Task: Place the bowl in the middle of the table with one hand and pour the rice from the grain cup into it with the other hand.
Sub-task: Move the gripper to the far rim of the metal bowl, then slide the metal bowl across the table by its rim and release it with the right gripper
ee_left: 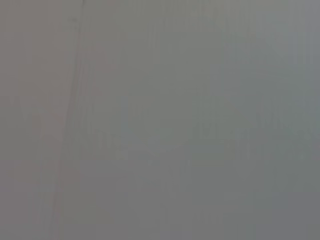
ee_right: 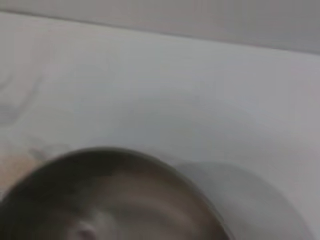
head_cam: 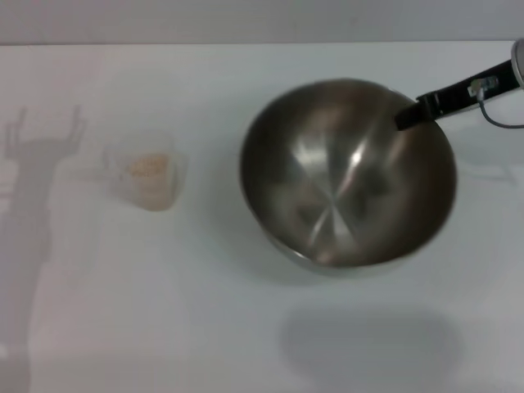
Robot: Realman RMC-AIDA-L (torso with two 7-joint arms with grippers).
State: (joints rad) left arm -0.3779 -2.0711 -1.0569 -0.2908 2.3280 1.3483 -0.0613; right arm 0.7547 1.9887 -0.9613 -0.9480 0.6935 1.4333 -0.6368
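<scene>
The big steel bowl (head_cam: 348, 172) stands on the table (head_cam: 246, 327), right of centre, and a shadow falls apart from it nearer the front edge. My right gripper (head_cam: 407, 117) comes in from the far right and is shut on the bowl's far right rim, one dark finger inside the rim. In the right wrist view the bowl (ee_right: 110, 200) shows close up, with the table (ee_right: 150, 90) beyond it. The clear grain cup (head_cam: 147, 176) stands on the table at the left with a small heap of rice (head_cam: 149, 166) in it. My left gripper is out of view.
The shadow of an arm lies on the table at the far left (head_cam: 33, 188). The table's far edge meets a grey wall (head_cam: 246, 20). The left wrist view shows only a plain grey surface (ee_left: 160, 120).
</scene>
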